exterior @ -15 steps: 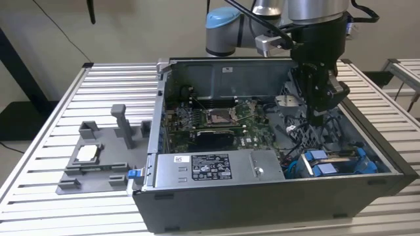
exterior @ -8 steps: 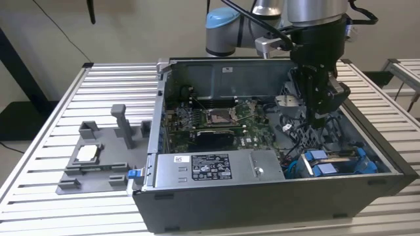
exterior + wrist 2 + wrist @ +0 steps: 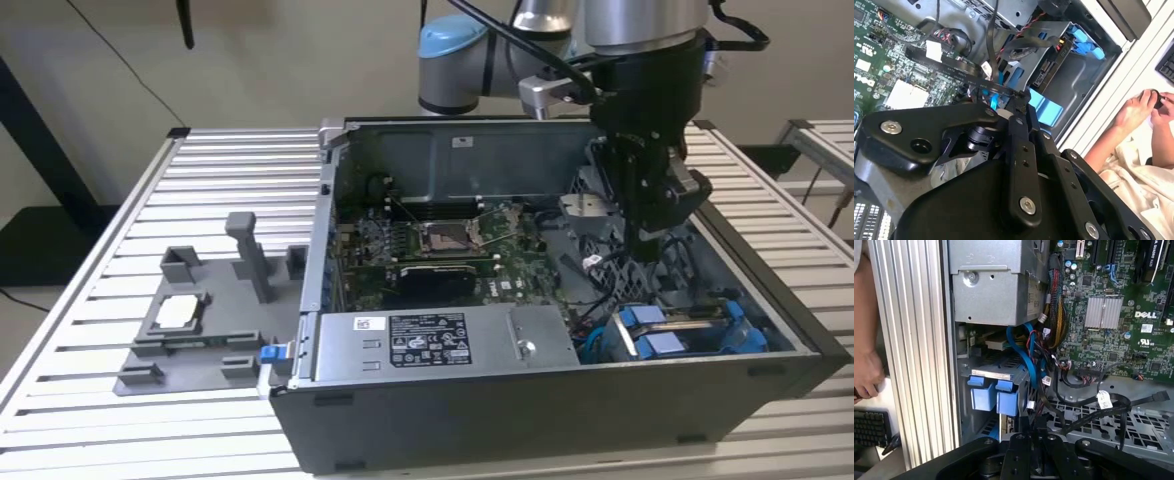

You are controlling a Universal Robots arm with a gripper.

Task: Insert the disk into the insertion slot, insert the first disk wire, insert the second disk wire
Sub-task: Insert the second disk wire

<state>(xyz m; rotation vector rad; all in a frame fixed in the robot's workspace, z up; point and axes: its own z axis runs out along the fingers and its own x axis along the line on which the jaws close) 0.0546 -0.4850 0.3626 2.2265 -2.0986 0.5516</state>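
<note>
The end effector (image 3: 1021,95) pinches a black wire (image 3: 954,67) inside the case.

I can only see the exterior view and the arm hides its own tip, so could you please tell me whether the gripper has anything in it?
Observer: Yes. In the second wrist view the gripper is shut on a thin black wire.
Operator: Thank you. Where does that wire run?
Observer: In the first wrist view it runs from the gripper across the case's perforated metal floor, and its plug end lies free there.
Operator: Is anyone close to the table?
Observer: Yes. In the first wrist view a person's hand is just beyond the table's edge, above a keyboard.
</note>
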